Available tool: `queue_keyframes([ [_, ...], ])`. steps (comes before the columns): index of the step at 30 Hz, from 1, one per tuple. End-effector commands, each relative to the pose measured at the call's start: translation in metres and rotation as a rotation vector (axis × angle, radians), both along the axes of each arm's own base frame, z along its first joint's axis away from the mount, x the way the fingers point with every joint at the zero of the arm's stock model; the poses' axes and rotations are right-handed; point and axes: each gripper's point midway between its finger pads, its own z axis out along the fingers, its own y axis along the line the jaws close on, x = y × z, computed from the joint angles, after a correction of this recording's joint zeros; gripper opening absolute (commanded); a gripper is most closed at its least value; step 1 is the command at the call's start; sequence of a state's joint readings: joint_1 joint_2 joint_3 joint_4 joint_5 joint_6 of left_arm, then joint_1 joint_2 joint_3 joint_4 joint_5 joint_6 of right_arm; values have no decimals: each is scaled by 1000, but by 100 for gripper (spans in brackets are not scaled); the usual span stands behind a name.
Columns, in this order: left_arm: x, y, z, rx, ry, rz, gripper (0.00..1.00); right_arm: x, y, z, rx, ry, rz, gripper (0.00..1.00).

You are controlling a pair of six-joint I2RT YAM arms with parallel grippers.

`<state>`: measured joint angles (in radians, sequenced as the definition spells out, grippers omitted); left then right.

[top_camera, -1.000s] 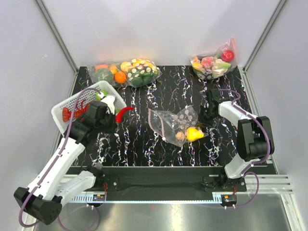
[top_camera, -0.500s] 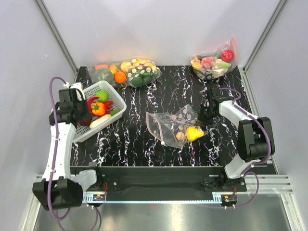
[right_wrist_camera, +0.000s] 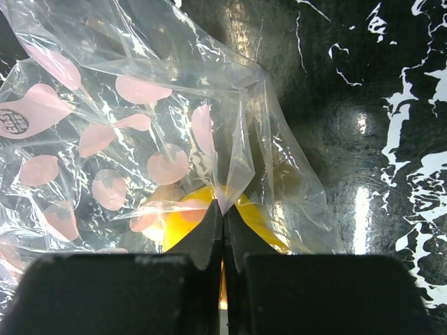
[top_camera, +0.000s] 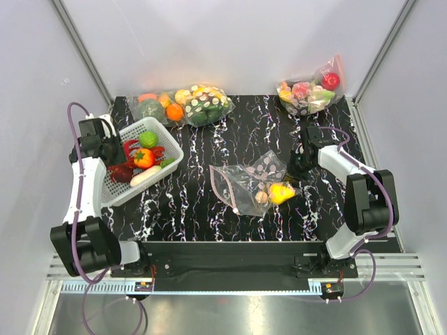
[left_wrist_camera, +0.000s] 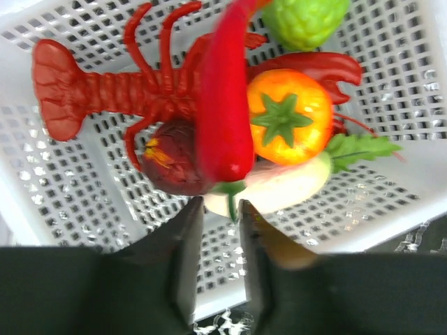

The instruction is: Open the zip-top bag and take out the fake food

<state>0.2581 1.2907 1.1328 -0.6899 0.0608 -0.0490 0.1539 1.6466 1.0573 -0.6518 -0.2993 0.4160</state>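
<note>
The zip-top bag [top_camera: 248, 183] lies crumpled mid-table, clear with pale dots. A yellow fruit [top_camera: 281, 193] and a small tan piece [top_camera: 262, 197] are inside it. My right gripper [top_camera: 302, 167] is shut on a fold of the bag [right_wrist_camera: 140, 139], with the yellow fruit [right_wrist_camera: 181, 223] just beyond the tips [right_wrist_camera: 223, 213]. My left gripper [top_camera: 115, 153] is over the white basket [top_camera: 171, 146], its jaws slightly apart [left_wrist_camera: 221, 206]. A blurred red chili [left_wrist_camera: 223, 118] hangs just past the jaws, its thin green stem loose in the gap. A round green fruit [left_wrist_camera: 304, 21] lies in the basket.
The basket [left_wrist_camera: 84, 209] also holds a red lobster [left_wrist_camera: 105, 91], an orange tomato [left_wrist_camera: 288, 115], a dark red piece [left_wrist_camera: 171, 153] and a white radish [left_wrist_camera: 279, 188]. A bulging dotted bag [top_camera: 188, 103] sits at back left. Another bag with a red apple [top_camera: 311, 91] sits at back right.
My left arm carried the red chili from beside the basket to over it and swung back to the left. The bag shifted slightly. The right gripper kept its hold.
</note>
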Motion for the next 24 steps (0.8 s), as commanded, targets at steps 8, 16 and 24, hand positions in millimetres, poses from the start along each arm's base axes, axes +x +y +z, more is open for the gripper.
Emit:
queue_keyframes([
  [8,6,36,27,87,-65,120,85,13,4,16,31,-53,4,0],
  [16,9,-27,53,82,-178,-104,82,13,5,18,42,-51,5,0],
  [24,-11,-193,66,-156,-320,-587,79,12,5,18,42,-45,2,0],
])
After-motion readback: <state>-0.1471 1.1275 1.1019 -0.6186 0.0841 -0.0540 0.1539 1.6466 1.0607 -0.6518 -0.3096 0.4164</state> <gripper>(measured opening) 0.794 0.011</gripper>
